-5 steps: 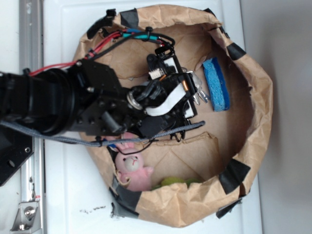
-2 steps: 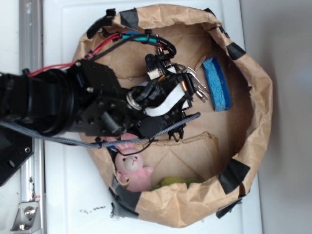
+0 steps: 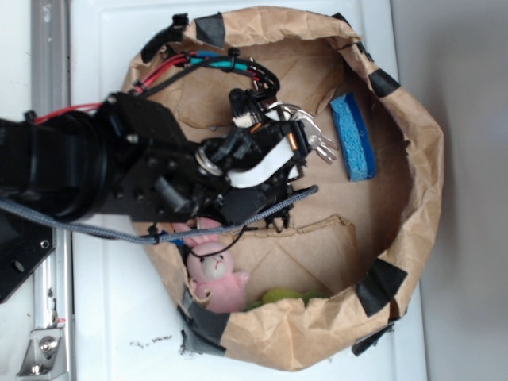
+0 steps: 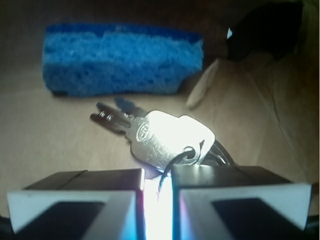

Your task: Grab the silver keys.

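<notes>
Wrist view: black two-fingered gripper [image 4: 158, 187] was pinched nearly closed on the thin ring of the shiny silver metal keys [image 4: 167, 137], blades fanning toward the blue rectangular sponge [image 4: 122, 60] beyond. Keys judged light, rigid, slippery, prone to swinging; the ring end is the surest hold. Arm reached down into the brown paper-walled bin [image 3: 413, 143].

I read this as a robot test bench — a flat white tabletop [image 3: 103, 302] with a bolted grey metal rail [image 3: 49, 48], and a makeshift brown paper bin with black tape patches [image 3: 417, 171] — no domestic furnishings.
</notes>
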Available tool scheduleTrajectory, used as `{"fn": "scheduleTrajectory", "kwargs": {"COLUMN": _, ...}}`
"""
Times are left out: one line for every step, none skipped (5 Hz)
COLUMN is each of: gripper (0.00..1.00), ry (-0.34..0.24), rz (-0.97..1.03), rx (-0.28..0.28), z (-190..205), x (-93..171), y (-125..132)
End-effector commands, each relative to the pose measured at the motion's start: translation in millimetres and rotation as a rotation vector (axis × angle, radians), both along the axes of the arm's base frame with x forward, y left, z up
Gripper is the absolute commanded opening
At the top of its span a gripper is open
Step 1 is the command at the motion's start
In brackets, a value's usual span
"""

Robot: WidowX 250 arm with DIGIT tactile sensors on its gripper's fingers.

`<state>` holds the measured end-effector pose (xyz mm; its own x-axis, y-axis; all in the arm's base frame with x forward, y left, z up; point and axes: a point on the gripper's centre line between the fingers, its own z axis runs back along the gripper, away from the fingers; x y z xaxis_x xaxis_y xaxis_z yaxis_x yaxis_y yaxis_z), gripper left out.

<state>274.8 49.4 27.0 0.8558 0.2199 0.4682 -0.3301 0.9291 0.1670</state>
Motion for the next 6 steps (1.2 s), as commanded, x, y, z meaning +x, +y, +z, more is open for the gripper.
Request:
{"fn": "scheduleTrajectory", "kwargs": {"gripper": 0.00, "ry": 0.025, "rz": -0.081, "rx": -0.374, "z": 106.7, "x": -5.4, "y": -3.9}}
{"fn": "scheduleTrajectory", "kwargs": {"gripper": 0.00, "ry": 0.029, "rz": -0.109, "rx": -0.505, "z": 143.7, "x": -9.3, "y": 0.9}}
{"fn": "scheduleTrajectory", "kwargs": {"gripper": 0.00, "ry": 0.021, "rz": -0.088, "rx": -0.415, "z": 124.8, "x": -3.1, "y": -4.3}}
{"fn": "scheduleTrajectory", "kwargs": {"gripper": 0.00, "ry": 0.018, "rz": -0.067, "rx": -0.385, "z": 119.4, "x": 0.9, "y": -7.0}}
{"fn": "scheduleTrajectory", "kwargs": {"gripper": 0.00, "ry": 0.017, "rz": -0.059, "rx": -0.366, "z": 115.5, "x": 4.3, "y": -10.7}}
{"fn": "scheduleTrajectory", "kwargs": {"gripper": 0.00, "ry": 0.014, "rz": -0.038, "rx": -0.386, "z": 111.9, "x": 6.4, "y": -10.4}}
